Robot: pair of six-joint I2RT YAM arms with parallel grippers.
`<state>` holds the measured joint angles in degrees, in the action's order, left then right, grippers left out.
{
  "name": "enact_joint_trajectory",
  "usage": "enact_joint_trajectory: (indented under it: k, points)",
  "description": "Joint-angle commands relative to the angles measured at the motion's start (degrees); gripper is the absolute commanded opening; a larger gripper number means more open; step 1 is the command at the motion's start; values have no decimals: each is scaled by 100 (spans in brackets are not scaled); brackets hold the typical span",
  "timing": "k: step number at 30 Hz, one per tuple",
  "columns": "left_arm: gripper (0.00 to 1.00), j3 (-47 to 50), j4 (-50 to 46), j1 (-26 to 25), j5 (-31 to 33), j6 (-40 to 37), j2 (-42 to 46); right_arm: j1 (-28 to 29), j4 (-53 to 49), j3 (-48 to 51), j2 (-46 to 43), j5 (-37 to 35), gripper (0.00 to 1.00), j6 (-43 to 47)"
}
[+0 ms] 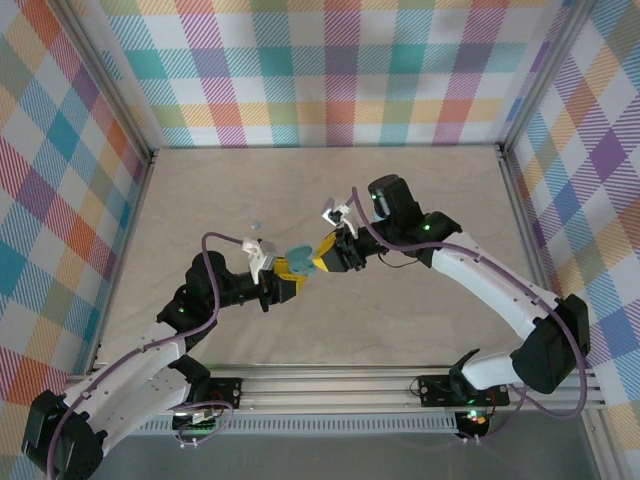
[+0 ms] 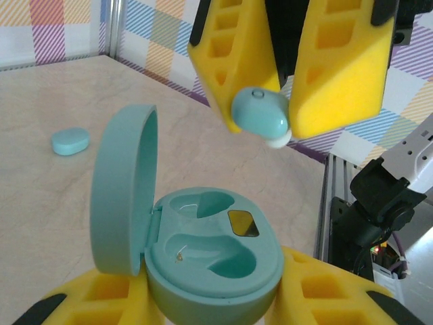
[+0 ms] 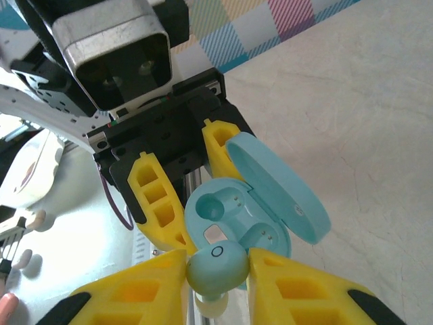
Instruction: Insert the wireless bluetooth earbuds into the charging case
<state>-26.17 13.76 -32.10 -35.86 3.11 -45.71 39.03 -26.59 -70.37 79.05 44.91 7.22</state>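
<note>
Hovering in the upper centre of the left wrist view, the right end effector (image 3: 218, 263) pinches one earbud (image 2: 260, 115). Directly below sits the open charging case (image 2: 203, 298), clamped tight by the left end effector (image 1: 285, 277), its sockets (image 2: 220, 258) facing up. A spare earbud (image 2: 70, 141) lies on the desk (image 2: 40, 203), far left.

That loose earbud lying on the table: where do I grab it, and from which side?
Come straight down on the loose earbud and close across its narrow width, probably. It lies flat on the table as a low oval, so its long sides offer the best purchase.
</note>
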Motion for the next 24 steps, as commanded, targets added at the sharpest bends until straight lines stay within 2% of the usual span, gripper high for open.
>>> enact_joint_trajectory:
  k: [1, 8, 20, 24]
  points:
    - [14, -160, 337, 37, -224, 40, -8, 66, -83, -221, 112, 157, 28, 438]
    - [14, -130, 436, 37, -423, 38, -17, 96, -6, -288, 319, 201, 29, 514]
    - [14, -107, 593, 37, -607, 48, 10, 101, -127, -314, 489, 702, 30, 898]
    - [14, -127, 609, 32, -646, 57, -14, 149, -21, -216, 488, 612, 31, 1015]
